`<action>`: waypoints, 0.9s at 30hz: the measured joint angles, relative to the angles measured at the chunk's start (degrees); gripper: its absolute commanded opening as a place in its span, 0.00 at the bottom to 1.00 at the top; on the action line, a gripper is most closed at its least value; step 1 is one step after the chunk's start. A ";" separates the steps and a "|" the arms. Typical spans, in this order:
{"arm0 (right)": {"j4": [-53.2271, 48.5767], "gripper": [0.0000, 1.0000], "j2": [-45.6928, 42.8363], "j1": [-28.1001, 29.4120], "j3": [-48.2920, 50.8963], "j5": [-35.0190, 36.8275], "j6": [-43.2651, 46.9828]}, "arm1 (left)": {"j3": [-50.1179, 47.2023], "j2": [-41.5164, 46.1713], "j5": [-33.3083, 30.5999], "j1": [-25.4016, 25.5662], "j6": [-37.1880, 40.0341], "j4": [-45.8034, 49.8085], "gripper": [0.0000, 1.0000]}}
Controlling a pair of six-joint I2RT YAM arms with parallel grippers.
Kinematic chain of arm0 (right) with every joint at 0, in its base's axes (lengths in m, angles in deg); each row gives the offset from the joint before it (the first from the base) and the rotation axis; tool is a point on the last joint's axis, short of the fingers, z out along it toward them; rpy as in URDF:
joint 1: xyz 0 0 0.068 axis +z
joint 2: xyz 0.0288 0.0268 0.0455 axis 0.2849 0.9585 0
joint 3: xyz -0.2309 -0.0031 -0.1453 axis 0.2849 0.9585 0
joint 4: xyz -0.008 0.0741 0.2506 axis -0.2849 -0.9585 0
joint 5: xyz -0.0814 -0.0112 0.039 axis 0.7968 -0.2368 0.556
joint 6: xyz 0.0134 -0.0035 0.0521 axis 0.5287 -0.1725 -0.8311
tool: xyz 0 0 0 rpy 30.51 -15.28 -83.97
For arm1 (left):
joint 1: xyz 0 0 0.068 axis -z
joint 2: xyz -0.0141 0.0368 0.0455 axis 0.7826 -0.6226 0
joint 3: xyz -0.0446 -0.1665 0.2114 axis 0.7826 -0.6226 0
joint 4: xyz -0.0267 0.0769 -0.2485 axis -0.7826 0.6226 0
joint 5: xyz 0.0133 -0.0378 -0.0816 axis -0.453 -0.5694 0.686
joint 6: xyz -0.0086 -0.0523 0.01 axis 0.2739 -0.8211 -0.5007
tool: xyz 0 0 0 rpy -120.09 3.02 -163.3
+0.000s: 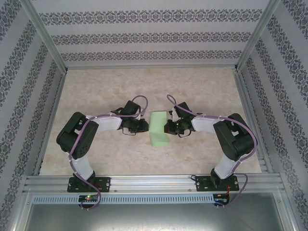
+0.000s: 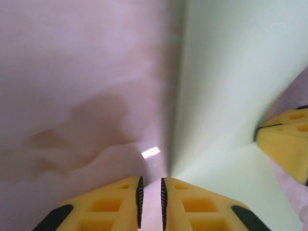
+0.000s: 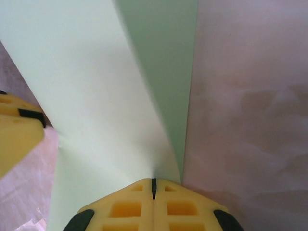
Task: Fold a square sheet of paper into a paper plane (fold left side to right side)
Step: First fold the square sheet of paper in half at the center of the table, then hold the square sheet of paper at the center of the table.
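Observation:
The square sheet of paper (image 1: 159,129) lies on the table between my arms as a pale mint-green upright rectangle, one half folded over the other. My left gripper (image 1: 144,126) sits at its left edge. In the left wrist view the paper (image 2: 231,72) spreads to the right, and the left gripper (image 2: 150,180) is open by a narrow gap with only table between its pads. My right gripper (image 1: 168,128) is at the right edge. In the right wrist view the right gripper (image 3: 154,180) is shut where the raised upper layer of paper (image 3: 96,86) runs into its tips.
The beige marbled table (image 1: 96,91) is fenced by an aluminium frame and patterned walls (image 1: 149,38). A metal rail (image 1: 154,183) carries both arm bases at the near edge. The right gripper's yellow finger (image 2: 284,144) shows in the left wrist view, the left's finger (image 3: 19,132) in the right wrist view.

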 measured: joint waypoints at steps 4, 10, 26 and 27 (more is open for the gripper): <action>0.00 0.00 0.00 0.02 -0.02 0.00 0.00 | -1.49 4.57 -0.52 0.28 0.13 -0.39 0.19; -0.24 0.00 0.00 0.26 -0.26 0.26 -0.02 | 0.79 4.42 0.96 4.07 -0.28 -4.52 0.20; -0.28 0.00 -0.09 0.37 -0.28 0.46 -0.07 | 7.13 -5.79 -0.83 8.98 -0.81 -4.24 0.20; -0.22 0.00 -0.13 0.39 -0.24 0.46 -0.07 | 7.13 -5.88 -1.03 9.03 -0.90 -4.24 0.20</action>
